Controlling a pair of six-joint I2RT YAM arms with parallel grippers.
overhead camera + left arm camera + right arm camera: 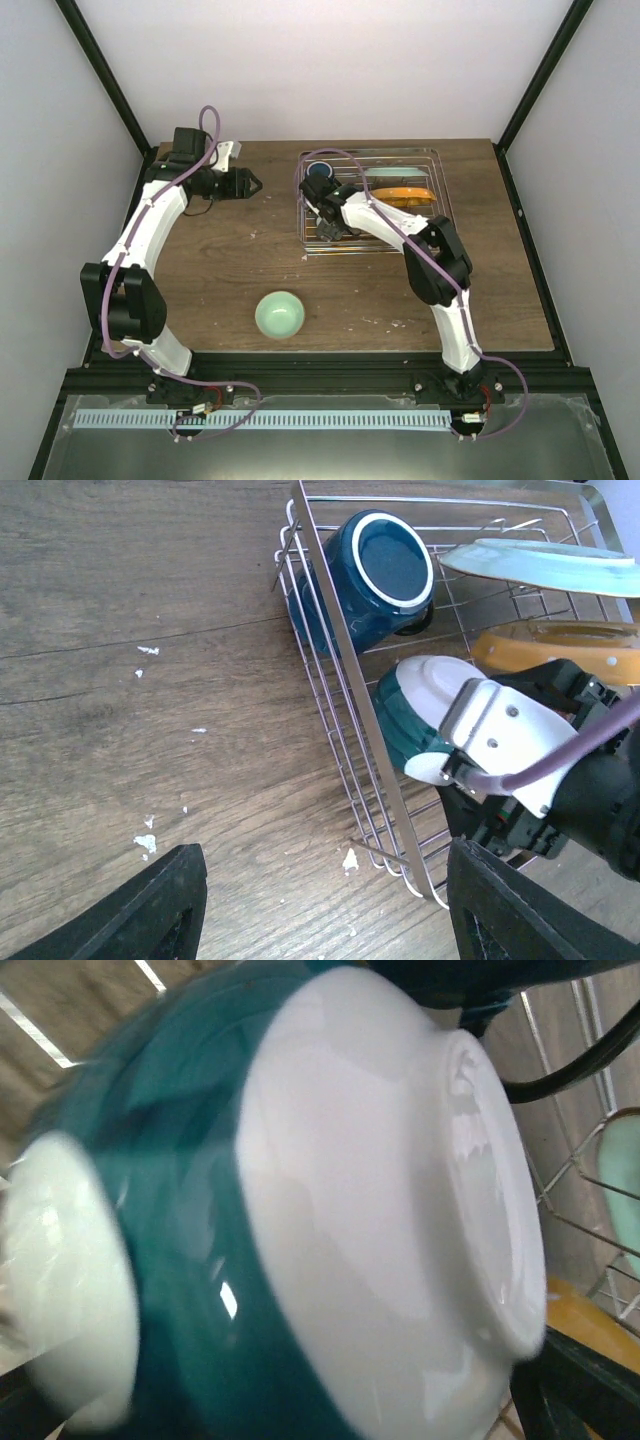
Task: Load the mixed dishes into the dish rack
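The chrome wire dish rack (440, 215) stands at the back right of the table. Inside it, a dark blue mug (380, 575) stands upside down next to a mint-green plate (545, 565) and an orange plate underside (560, 650). A cream-white bowl (380, 1210) with a teal band lies tilted at the rack's near-left corner and fills the right wrist view. My right gripper (325, 228) is open around it, one finger (585, 1395) just off the bowl's foot. My left gripper (325, 920) is open and holds nothing, high over the wood left of the rack. A mint-green bowl (279, 315) sits upright on the table.
The wooden table (220, 260) carries a few white crumbs (147, 843) near the rack's left side. Black frame posts (105, 75) and white walls enclose the workspace. The rack's left rim (345, 670) runs between my left gripper and the dishes.
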